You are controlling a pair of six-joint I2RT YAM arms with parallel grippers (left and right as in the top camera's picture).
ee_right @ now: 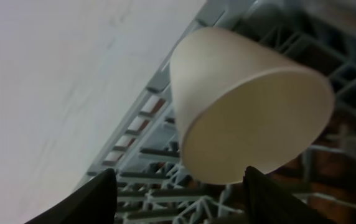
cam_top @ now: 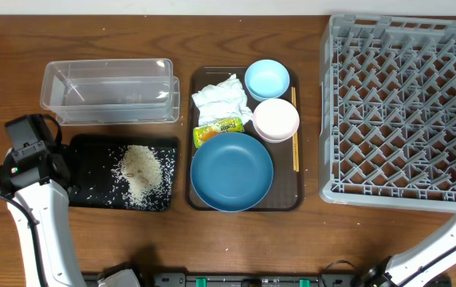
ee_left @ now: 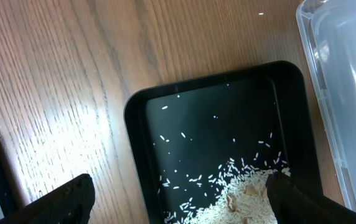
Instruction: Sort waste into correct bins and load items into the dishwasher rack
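In the right wrist view a white cup point(ee_right: 246, 106) lies tilted on the grey dishwasher rack point(ee_right: 140, 143). My right gripper point(ee_right: 179, 180) is open just below it, its fingers clear of the cup. My left gripper point(ee_left: 179, 186) hangs open over the black tray point(ee_left: 134, 124), which holds loose rice point(ee_left: 240, 193). The clear tub point(cam_top: 108, 92) stands behind that tray. On the brown serving tray point(cam_top: 200, 80) lie the crumpled tissue point(cam_top: 222, 100), the green-and-yellow wrapper point(cam_top: 216, 130), the dark-blue bowl point(cam_top: 231, 171), the light-blue bowl point(cam_top: 266, 78), the pink bowl point(cam_top: 276, 119) and the chopsticks point(cam_top: 294, 131).
The rack point(cam_top: 403, 104) fills the right side of the table. My left arm point(cam_top: 29, 155) stands at the left edge beside the black tray point(cam_top: 92, 171). The right arm point(cam_top: 451, 235) comes in from the lower right corner, its gripper outside the overhead view.
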